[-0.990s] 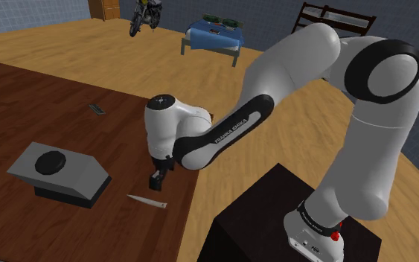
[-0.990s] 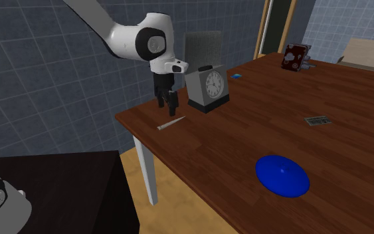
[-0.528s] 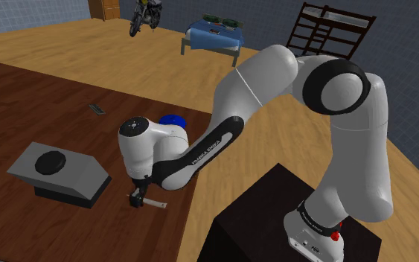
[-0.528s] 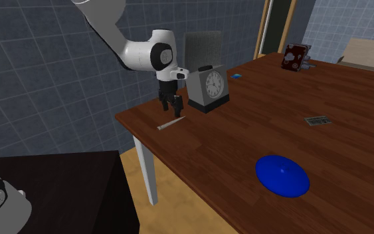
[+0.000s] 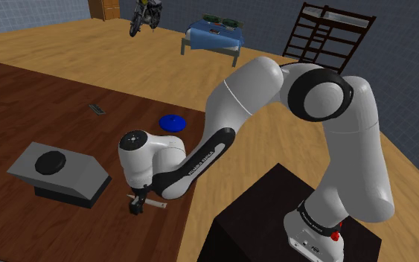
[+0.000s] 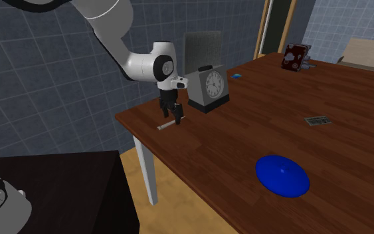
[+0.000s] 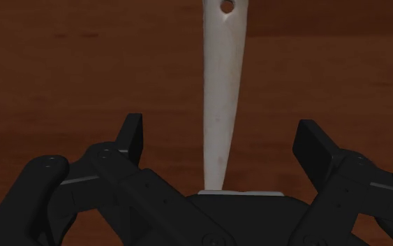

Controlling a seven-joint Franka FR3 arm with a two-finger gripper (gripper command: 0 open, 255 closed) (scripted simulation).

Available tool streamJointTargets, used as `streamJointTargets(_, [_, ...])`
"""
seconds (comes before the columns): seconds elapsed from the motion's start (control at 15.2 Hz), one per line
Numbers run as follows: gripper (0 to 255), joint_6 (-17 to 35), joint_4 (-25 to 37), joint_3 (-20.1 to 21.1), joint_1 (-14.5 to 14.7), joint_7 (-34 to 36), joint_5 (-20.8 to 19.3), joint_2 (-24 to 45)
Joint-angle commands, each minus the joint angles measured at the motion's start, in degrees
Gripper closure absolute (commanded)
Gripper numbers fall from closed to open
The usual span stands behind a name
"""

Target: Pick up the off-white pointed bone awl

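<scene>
All-black two-finger hand [image 7: 223, 143] held low over the dark brown wooden bench [image 7: 62, 70], fingers spread wide, off-white pointed bone awl [image 7: 223, 77] laid flat between them, untouched, near the bench's edge, grey clock-faced box [image 6: 206, 83] placed nearby.

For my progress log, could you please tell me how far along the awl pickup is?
Done: the hand sits low over the off-white awl on the table. In hand: its open fingers straddle the awl without touching. Left: closing, then lifting.
</scene>
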Motion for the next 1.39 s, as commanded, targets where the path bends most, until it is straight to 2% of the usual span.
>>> streamJointTargets(0.0, [0,0.24,0.04,-0.11,0.05,0.08,-0.13,0.24])
streamJointTargets(0.07, [255,0.23,0.04,-0.11,0.04,0.06,-0.13,0.24])
streamJointTargets(0.66, [255,0.23,0.04,-0.11,0.05,0.08,-0.14,0.25])
streamJointTargets(1.32, [255,-4.45,-0.95,2.28,-1.66,-2.23,2.89,-5.66])
